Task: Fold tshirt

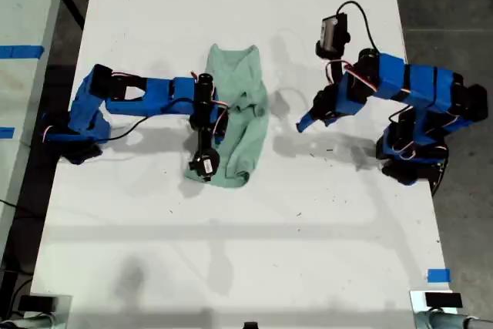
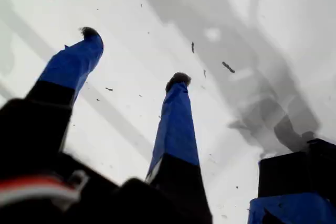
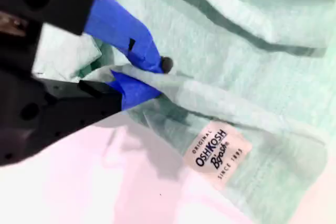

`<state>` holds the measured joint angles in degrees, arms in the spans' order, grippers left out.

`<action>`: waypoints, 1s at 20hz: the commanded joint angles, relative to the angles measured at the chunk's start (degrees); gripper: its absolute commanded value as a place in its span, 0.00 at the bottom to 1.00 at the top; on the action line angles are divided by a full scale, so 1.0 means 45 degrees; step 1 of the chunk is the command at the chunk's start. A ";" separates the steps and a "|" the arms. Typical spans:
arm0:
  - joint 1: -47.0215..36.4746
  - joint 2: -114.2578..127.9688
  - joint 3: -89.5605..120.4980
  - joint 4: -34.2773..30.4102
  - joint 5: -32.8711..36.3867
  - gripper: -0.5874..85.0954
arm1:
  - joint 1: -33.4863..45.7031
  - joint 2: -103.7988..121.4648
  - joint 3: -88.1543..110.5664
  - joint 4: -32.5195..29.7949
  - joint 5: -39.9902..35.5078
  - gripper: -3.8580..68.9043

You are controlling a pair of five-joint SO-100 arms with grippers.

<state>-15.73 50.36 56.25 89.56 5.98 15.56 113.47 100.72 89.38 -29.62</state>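
Jaws of my second gripper (image 3: 144,77): closed on a fold of the tshirt (image 1: 240,117), a ridge of mint fabric pinched between the two blue fingers in the second wrist view. Jaws of my first gripper (image 2: 134,59): apart, nothing between them, only bare white below.

Surface (image 1: 231,252): a long white top, fills most of the exterior view. Lightly marked with dark specks and scuffs, plain in the first wrist view. Dark floor on both sides. A pale bench with blue tape strips (image 1: 19,52) runs along the exterior view's left edge. One blue tape tab (image 1: 437,275) sits near the exterior view's lower right corner.

Arms: second arm reaches in from the exterior view's left, its gripper over the shirt's edge on that side. First arm stands at the exterior view's right, gripper above bare surface, well apart from the cloth.

Tshirt: lies mid-surface, slightly toward the exterior view's left, bunched into a narrow upright strip. Not flat; creased, edges rolled.

Brand label (image 3: 216,153): white, sewn in by the held fold, visible in the second wrist view.

Step in hand (judgement): a lengthwise fold, one side gathered and pinched. Fold appears partly made, untidy. Next move calls for carrying the held edge across and laying it flat before release; first gripper is likely needed to pin or take the far side. Risk: fabric drags and bunches further.
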 commanded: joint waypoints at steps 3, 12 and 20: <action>-0.0684 0.0195 -0.0664 0.0684 0.0273 0.35 | -0.0273 0.0820 0.0059 -0.0371 0.0195 0.44; -0.0781 0.6309 0.4414 0.1250 0.0488 0.38 | -0.1172 0.0801 0.0215 -0.0508 0.1055 0.41; 0.1230 1.0508 0.8867 0.1055 -0.1699 0.37 | -0.3086 -0.3105 -0.3398 -0.1328 0.1953 0.51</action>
<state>-13.45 92.72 96.06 94.66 0.53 3.52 104.06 94.66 84.64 -21.53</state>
